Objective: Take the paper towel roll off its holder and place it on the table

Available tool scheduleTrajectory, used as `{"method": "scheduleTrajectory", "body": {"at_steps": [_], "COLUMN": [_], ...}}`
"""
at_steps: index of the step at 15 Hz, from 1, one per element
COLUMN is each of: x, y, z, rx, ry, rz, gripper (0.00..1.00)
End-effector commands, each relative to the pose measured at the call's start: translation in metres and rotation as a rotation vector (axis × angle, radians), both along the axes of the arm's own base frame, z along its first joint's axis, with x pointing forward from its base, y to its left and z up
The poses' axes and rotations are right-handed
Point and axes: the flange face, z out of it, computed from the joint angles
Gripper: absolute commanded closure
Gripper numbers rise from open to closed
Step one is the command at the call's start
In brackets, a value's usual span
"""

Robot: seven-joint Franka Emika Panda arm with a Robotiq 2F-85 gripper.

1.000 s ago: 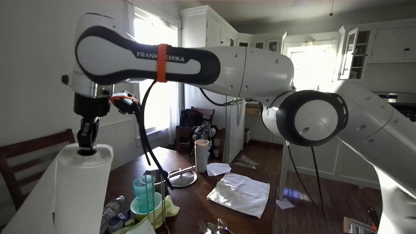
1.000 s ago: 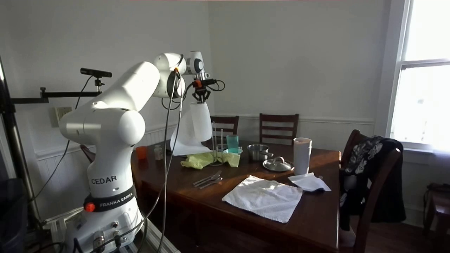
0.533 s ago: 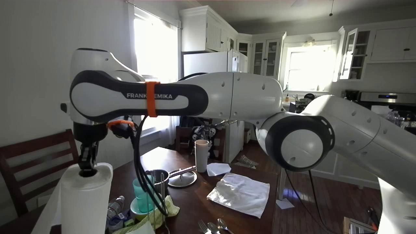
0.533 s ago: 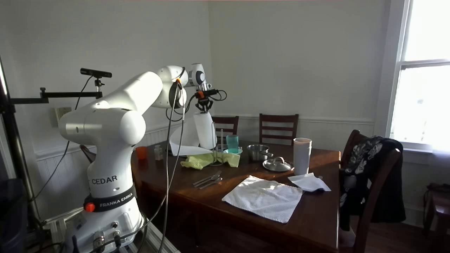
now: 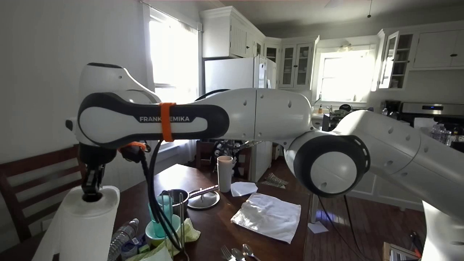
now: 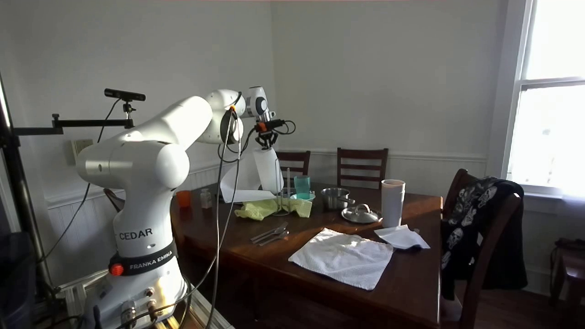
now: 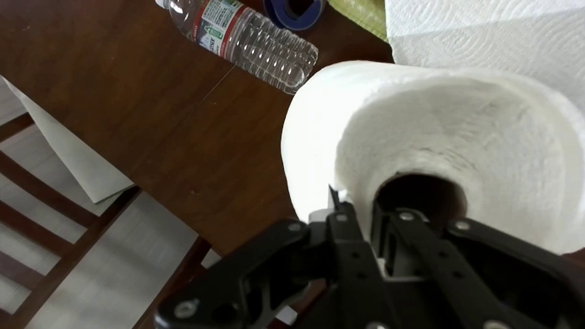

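Note:
The white paper towel roll [image 5: 88, 232] hangs from my gripper [image 5: 92, 194], leaning slightly, with a loose sheet trailing at its side. In the wrist view my gripper [image 7: 356, 205] is closed on the wall of the roll [image 7: 315, 132], one finger in the core hole and one outside. The roll [image 6: 268, 171] is off the wire holder [image 6: 277, 178] and behind it, low over the far part of the dark wooden table [image 6: 411, 283]. Its lower end is partly hidden in both exterior views; I cannot tell whether it touches the table. The holder's rods [image 5: 182, 217] stand bare.
A plastic bottle [image 7: 247, 41] lies close beside the roll. A teal cup [image 5: 159, 214] in a bowl, a yellow-green cloth [image 6: 258, 209], a pot [image 6: 336, 197], a lid [image 6: 361, 214], a white tumbler [image 6: 393, 201], cutlery [image 6: 270, 233] and a white towel [image 6: 345, 258] are on the table.
My arm has lowered the roll toward the table, mostly in the first half second. The roll has gone slightly lower since then, and the loose sheet has folded down onto the table.

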Motion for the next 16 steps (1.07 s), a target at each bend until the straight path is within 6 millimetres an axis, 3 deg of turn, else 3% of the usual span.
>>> {"method": "scheduleTrajectory", "body": {"at_steps": [1, 5, 6, 11, 12, 15, 16], "x": [0.001, 0.003, 0.001, 0.002, 0.002, 0.003, 0.003], "y": [0.004, 0.006, 0.004, 0.005, 0.005, 0.004, 0.004], "z": [-0.010, -0.024, -0.024, -0.026, -0.026, -0.032, -0.033], "rx": [-0.004, -0.002, -0.019, -0.023, -0.023, -0.021, -0.017], "ry": [-0.007, -0.001, 0.013, 0.010, 0.010, 0.018, 0.023], "rz": [0.022, 0.083, 0.045, 0.061, 0.062, 0.064, 0.066], "gripper": [0.97, 0.97, 0.87, 0.87, 0.97, 0.97, 0.88]}}
